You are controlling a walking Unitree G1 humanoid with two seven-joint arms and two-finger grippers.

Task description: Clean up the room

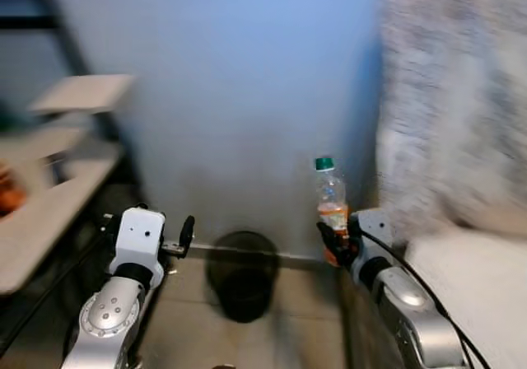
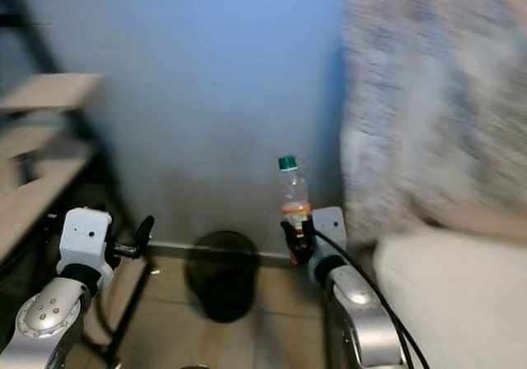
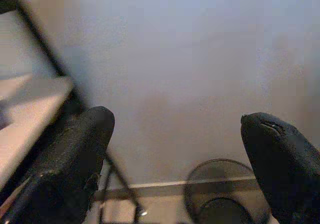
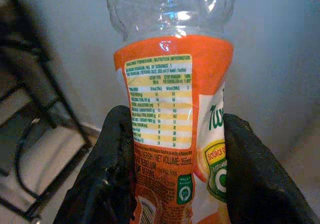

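Right gripper [image 4: 175, 179]: clamped on the empty juice bottle [image 1: 331, 200], upright, green cap, orange label.
Left gripper [image 3: 177, 159]: fingers wide apart, empty.
Bin [image 1: 241, 274]: dark, blurred, seemingly a mesh wastebasket, on the floor between both arms, against the blue wall [image 1: 239, 81].

One clear plastic bottle with a green cap and orange label [image 1: 331, 196] is showing. One dark round wastebasket [image 1: 241, 274] is sitting on the floor.

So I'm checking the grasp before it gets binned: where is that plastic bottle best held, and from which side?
Around the orange-labelled middle, from the side, fingers on opposite faces. The bottle stands upright with its green cap on top, and the right gripper already clamps the label that way. The clear upper part looks thin and crushable.
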